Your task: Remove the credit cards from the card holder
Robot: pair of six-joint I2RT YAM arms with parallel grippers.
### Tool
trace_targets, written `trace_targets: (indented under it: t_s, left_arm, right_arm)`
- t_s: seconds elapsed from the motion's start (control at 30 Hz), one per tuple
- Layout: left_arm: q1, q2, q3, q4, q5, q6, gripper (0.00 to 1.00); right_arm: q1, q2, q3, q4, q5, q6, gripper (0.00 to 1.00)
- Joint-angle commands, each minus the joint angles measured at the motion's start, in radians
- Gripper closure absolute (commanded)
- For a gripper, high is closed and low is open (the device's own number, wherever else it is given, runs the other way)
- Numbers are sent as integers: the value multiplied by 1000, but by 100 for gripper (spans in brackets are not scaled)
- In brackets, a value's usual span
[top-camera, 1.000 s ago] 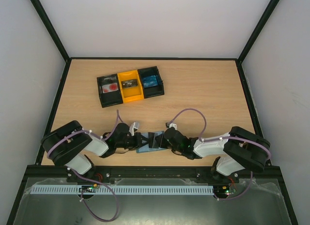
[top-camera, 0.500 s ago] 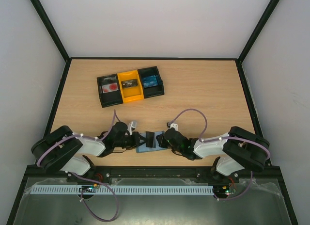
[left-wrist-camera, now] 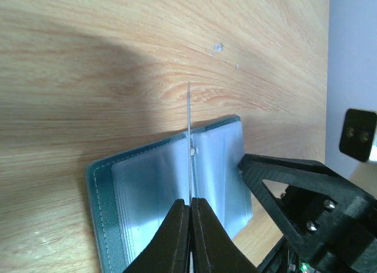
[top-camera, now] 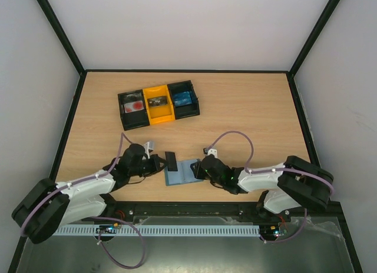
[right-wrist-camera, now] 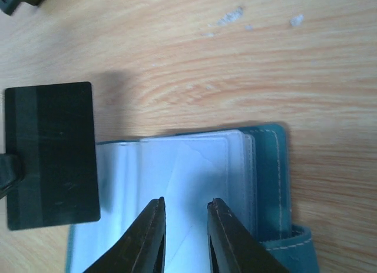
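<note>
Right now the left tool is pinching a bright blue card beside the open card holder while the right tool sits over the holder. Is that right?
Not quite: the card in the left tool is black, not bright blue; the right wrist view shows it. The right tool does sit over the open card holder.

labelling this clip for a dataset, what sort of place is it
Probably a robot test cell in a lab: a wooden table boxed in by plain white walls and a black frame, with a left arm and a right arm bolted at its near edge.
</note>
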Motion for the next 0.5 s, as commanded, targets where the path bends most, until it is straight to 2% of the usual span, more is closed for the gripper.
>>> trace_targets:
  t_s: [0.0, 0.17, 0.27, 0.47]
  left_arm:
    - [42, -65, 66, -158, 24, 54, 97]
    - [87, -119, 105, -203, 99, 58, 97]
    - [110, -150, 144, -257, 132, 69, 97]
    - [134, -191, 202, -326, 230, 79, 97]
  right_arm:
    - [-1, -109, -8, -42, 6, -117, 78]
    - [1, -243, -18, 8, -1, -340, 73]
    - [20, -337, -76, 120, -53, -531, 67]
    - [109, -521, -215, 332, -22, -914, 57]
